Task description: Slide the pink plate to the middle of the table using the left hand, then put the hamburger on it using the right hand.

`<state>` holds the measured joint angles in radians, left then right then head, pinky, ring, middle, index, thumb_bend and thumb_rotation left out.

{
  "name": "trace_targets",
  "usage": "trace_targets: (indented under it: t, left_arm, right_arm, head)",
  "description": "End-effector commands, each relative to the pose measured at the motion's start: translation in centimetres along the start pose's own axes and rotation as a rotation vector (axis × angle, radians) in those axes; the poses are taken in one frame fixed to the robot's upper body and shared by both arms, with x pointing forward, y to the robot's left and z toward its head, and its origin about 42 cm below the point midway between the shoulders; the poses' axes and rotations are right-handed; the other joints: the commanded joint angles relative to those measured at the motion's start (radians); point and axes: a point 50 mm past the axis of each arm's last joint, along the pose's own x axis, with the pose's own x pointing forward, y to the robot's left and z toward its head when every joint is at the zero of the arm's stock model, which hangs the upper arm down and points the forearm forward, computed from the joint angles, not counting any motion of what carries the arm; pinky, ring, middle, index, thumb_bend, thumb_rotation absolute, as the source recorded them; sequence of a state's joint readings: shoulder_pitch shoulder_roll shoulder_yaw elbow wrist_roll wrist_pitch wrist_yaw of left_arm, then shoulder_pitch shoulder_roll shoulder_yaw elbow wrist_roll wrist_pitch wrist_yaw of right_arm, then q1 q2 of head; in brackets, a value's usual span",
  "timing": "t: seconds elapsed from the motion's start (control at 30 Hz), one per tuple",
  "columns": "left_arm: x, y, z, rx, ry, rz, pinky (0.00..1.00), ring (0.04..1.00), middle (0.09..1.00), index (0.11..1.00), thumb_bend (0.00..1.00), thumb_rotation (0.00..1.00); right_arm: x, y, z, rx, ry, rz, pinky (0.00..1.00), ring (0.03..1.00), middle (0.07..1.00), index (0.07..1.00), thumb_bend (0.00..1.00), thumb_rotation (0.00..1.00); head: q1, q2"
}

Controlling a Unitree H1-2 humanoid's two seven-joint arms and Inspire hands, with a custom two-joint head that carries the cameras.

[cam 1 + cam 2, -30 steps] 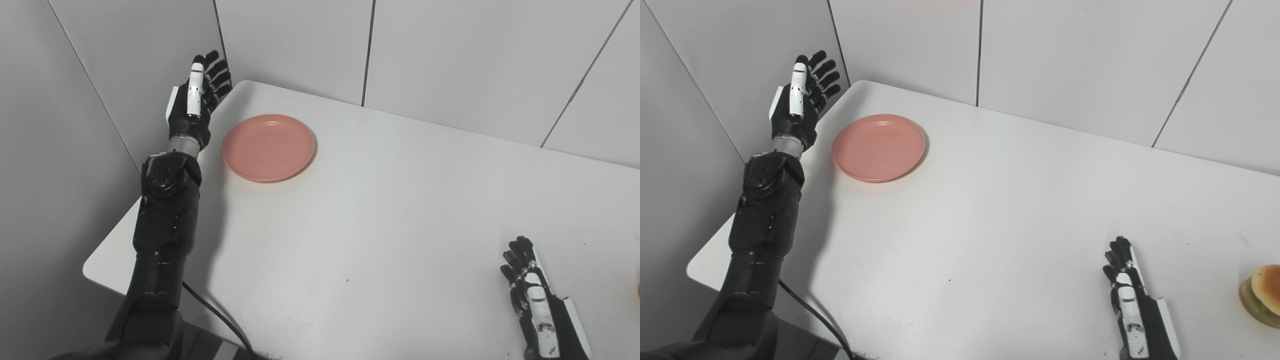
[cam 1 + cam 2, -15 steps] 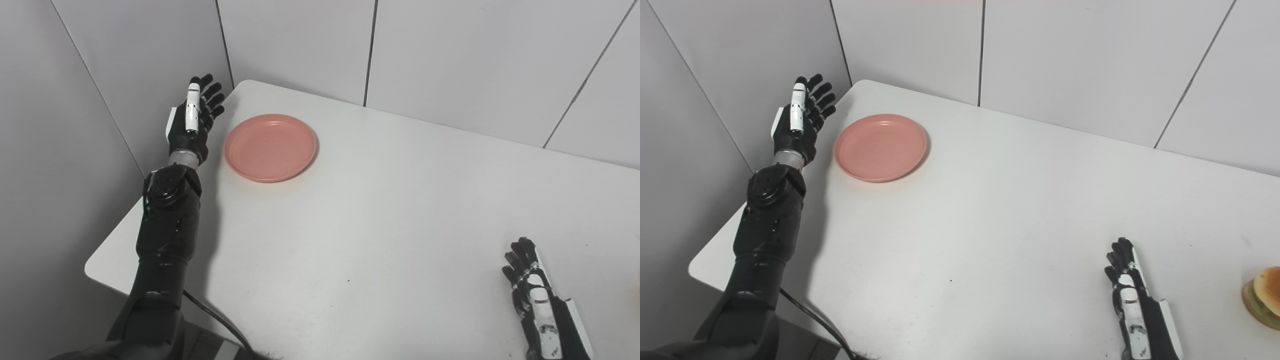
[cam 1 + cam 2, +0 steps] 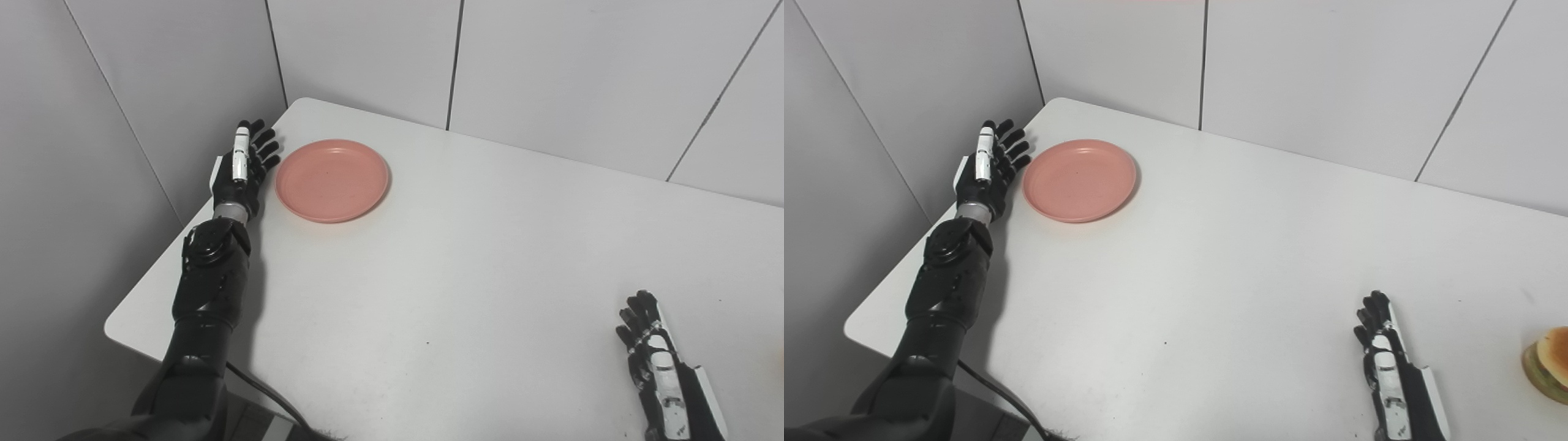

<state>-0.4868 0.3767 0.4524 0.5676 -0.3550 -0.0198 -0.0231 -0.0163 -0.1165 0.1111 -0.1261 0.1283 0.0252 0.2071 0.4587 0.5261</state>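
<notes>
The pink plate lies empty near the table's far left corner. My left hand is open just left of it, fingers spread and pointing away, fingertips close to the plate's rim; whether they touch it I cannot tell. At the right edge of the right eye view sits the hamburger, partly cut off. My right hand rests open on the table near the front edge, left of the hamburger and apart from it.
The white table stands in a corner, with grey panel walls close behind and to the left. A black cable hangs below the front left edge. My left forearm lies along the table's left edge.
My left hand has come down from high beside the wall to table level, closer to the plate's left rim. The plate, the hamburger and the right hand have stayed put.
</notes>
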Motion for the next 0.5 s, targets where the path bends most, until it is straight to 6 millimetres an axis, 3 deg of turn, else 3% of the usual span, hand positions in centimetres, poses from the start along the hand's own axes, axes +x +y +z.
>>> trace_targets:
  t: [0.0,0.2,0.47]
  left_arm:
    - [1.2,-0.8,1.5,-0.008,-0.067,-0.033,0.87,0.874,0.873,0.868,0.35,1.0]
    - [1.0,-1.5,-1.1,-0.041,-0.02,-0.045,0.86,0.857,0.86,0.842,0.39,1.0]
    - [0.1,-3.2,-2.4,-0.04,0.005,-0.077,0.87,0.867,0.868,0.848,0.39,1.0]
  right_arm:
    - [-0.8,-0.2,-0.6,0.003,0.059,-0.003,1.0,1.0,1.0,1.0,0.1,1.0]
    - [-0.9,-0.3,-0.7,-0.008,0.06,-0.009,1.0,1.0,1.0,1.0,0.09,1.0]
    - [-0.9,-0.2,-0.6,-0.01,0.052,-0.002,1.0,1.0,1.0,1.0,0.1,1.0]
  head:
    - [0.0,0.0]
    - [-0.002,0.004]
    - [-0.01,0.01]
